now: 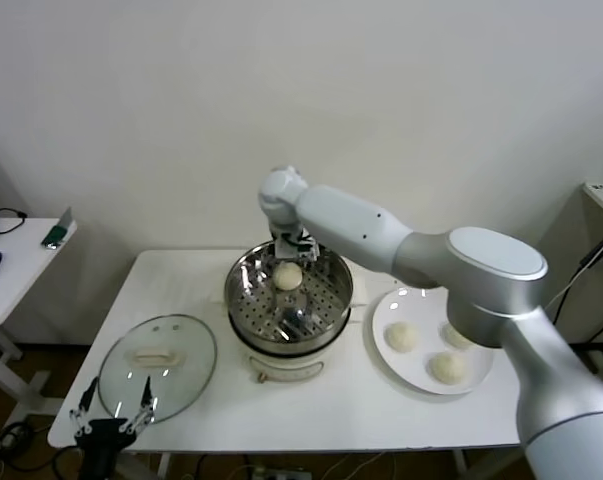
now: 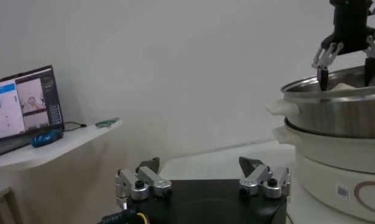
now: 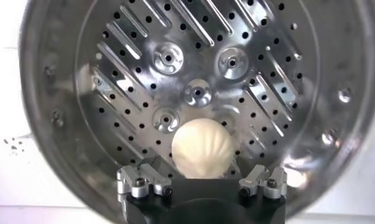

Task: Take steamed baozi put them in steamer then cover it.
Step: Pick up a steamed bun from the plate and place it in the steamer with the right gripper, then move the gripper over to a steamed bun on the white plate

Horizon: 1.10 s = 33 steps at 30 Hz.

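The steamer [image 1: 243, 305] stands mid-table, a steel basket on a cream pot base. One baozi [image 1: 288, 275] lies on its perforated floor [image 3: 199, 61], free of the fingers. My right gripper [image 1: 292, 248] hangs open just above that baozi [image 3: 201, 149], jaws spread to either side. Three more baozi [image 1: 401, 336] sit on a white plate [image 1: 413, 385] to the right. The glass cover [image 1: 186, 375] lies flat at the front left. My left gripper [image 1: 114, 407] is parked open and empty at the table's front-left edge, close to the cover.
A small side table [image 1: 21, 265] with a laptop [image 2: 23, 103] and a blue device [image 2: 46, 138] stands to the left. The wall runs close behind the steamer [image 2: 333, 109]. From the left wrist view the right gripper [image 2: 349, 64] shows over the basket rim.
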Each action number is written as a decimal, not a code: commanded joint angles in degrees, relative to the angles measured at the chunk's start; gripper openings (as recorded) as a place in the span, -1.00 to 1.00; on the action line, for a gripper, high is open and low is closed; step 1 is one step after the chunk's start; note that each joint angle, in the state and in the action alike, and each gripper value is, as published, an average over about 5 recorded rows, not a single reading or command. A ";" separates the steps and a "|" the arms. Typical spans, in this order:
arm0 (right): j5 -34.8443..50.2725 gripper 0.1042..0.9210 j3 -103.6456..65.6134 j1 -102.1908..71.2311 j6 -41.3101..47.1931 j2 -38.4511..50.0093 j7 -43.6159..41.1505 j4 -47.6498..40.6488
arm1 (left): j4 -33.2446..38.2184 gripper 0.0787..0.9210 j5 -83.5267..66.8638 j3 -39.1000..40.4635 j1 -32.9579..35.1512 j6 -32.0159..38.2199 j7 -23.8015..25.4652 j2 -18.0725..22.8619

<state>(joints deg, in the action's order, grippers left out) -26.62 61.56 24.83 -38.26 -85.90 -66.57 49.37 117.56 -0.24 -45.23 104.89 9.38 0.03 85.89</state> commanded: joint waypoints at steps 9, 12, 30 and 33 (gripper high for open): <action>55.13 0.76 25.37 24.57 46.83 30.76 16.37 28.82 | 0.45 0.77 1.22 0.83 -0.76 -0.05 0.21 -1.08; 62.59 0.76 24.40 23.70 58.11 36.38 17.15 31.43 | 0.39 0.77 0.84 1.20 -1.09 -0.30 0.59 -1.48; 46.16 0.76 20.65 4.87 56.55 44.98 4.48 25.06 | -0.36 0.77 -1.07 1.13 -1.16 -0.28 0.62 -2.19; 42.86 0.76 16.86 -0.91 56.56 44.59 4.71 23.25 | -1.12 0.77 -1.54 0.91 -0.85 0.01 0.67 -2.13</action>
<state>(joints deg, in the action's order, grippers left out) 21.02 83.11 35.98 14.06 -45.39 -60.41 74.15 117.27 -1.07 -44.10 103.70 9.14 0.57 83.78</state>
